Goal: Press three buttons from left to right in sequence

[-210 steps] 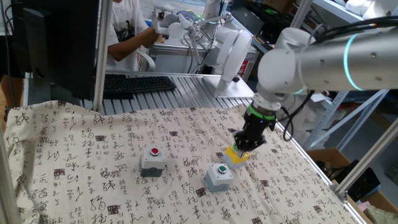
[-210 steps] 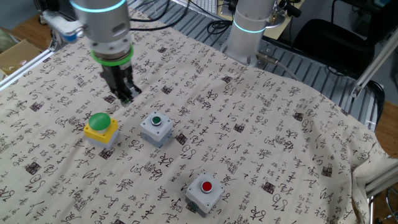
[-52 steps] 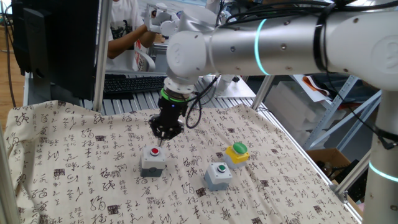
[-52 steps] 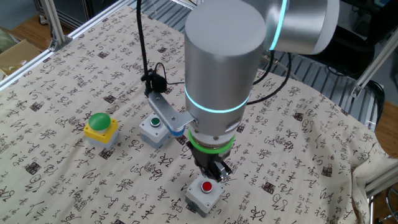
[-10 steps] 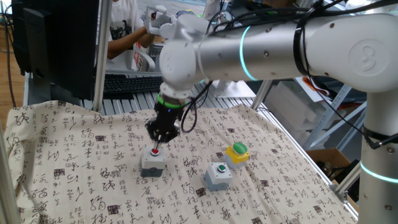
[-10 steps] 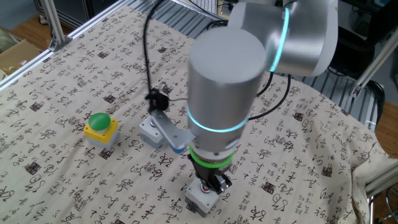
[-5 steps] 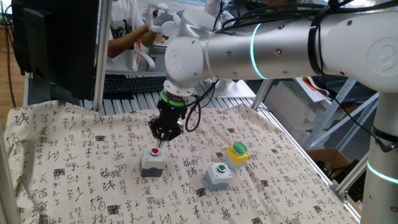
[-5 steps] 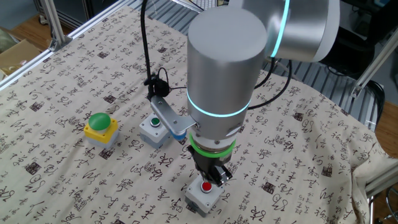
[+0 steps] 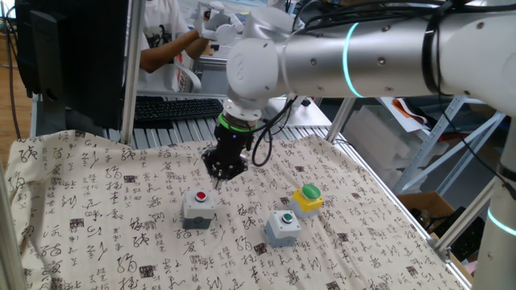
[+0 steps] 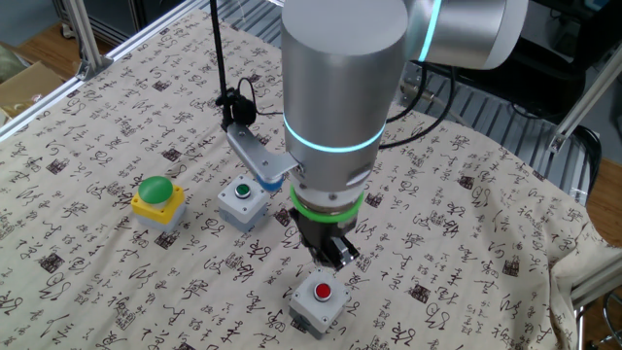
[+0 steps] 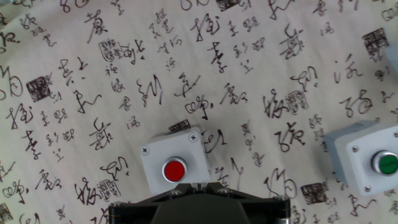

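The gripper (image 9: 222,175) hangs above the red-button box (image 9: 198,206), not touching it; it is closed and empty. The green-button box (image 9: 284,226) and yellow box (image 9: 307,199) sit rightward on the tabletop (image 9: 97,225).

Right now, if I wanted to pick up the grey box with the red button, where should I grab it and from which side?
Probably from above, jaws across two opposite flat side walls of the grey box with the red button. It sits flat on the cloth, with its sides apparently clear of the neighbouring box.

Bare cloth (image 10: 466,214) lies open around three well-spaced button boxes (image 10: 243,201)
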